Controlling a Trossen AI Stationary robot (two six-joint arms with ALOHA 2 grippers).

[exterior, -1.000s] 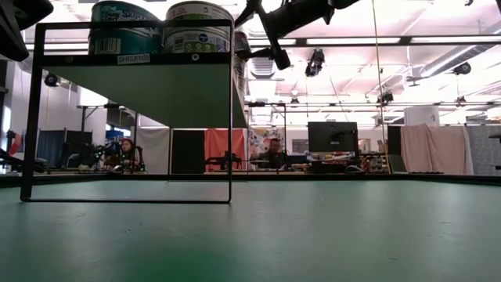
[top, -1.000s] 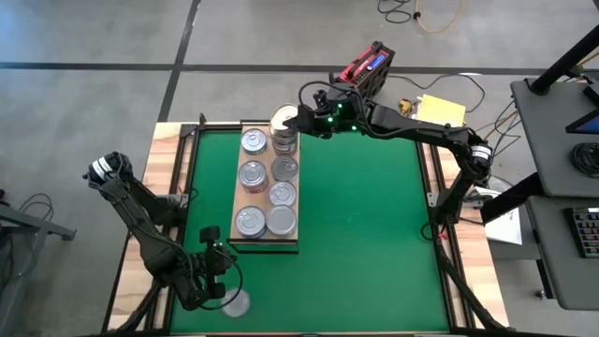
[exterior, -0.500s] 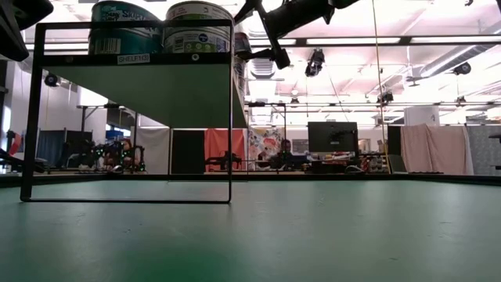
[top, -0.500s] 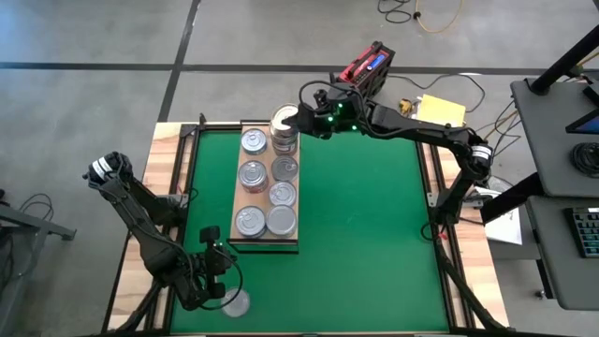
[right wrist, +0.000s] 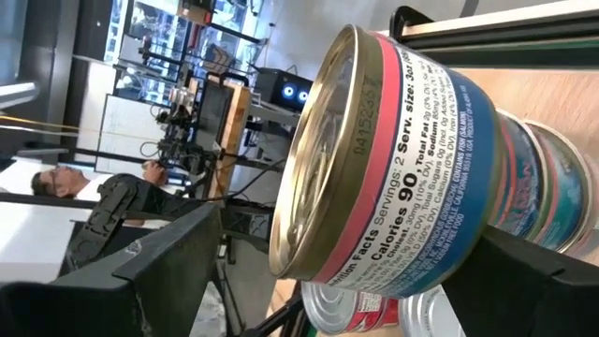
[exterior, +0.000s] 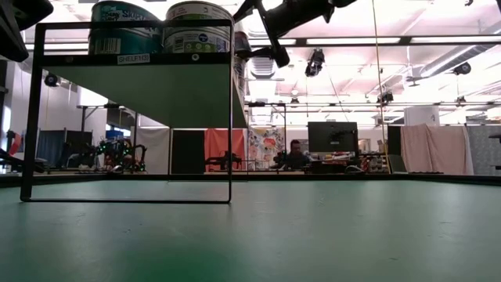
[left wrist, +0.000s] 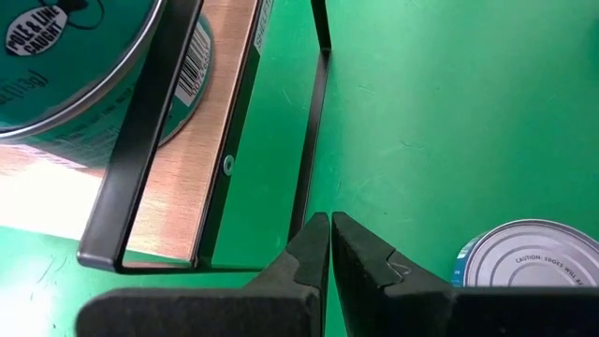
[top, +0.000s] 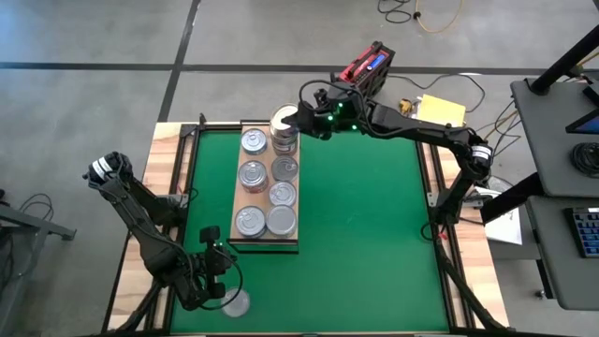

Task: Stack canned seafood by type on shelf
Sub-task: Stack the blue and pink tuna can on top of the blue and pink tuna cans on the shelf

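Note:
The shelf (top: 266,241) is a wooden board on a black frame, carrying two rows of canned seafood with silver lids. At its far right corner a gold-lidded tin with a red and blue label (right wrist: 393,159) rests on top of a stack (top: 283,119). My right gripper (top: 292,122) (right wrist: 348,234) is open, one finger on each side of that top tin. Near the table's front left, my left gripper (top: 221,279) (left wrist: 329,239) is shut and hangs over the mat, just off the shelf's near corner. One loose tin (top: 236,302) (left wrist: 529,257) lies on the mat beside it. My right gripper comes in almost level from the table's right and far side. One finger (right wrist: 178,262) stands clear of the top tin's gold lid, with a gap showing. The other finger (right wrist: 543,290) overlaps the tin's bottom edge in the picture, and I cannot tell whether it touches.
Green mat (top: 374,215) lies bare to the right of the shelf. A red device (top: 367,65) and a yellow pad (top: 440,108) sit beyond the far edge. The low view looks under the raised shelf (exterior: 156,86); a person sits at a desk in the room behind.

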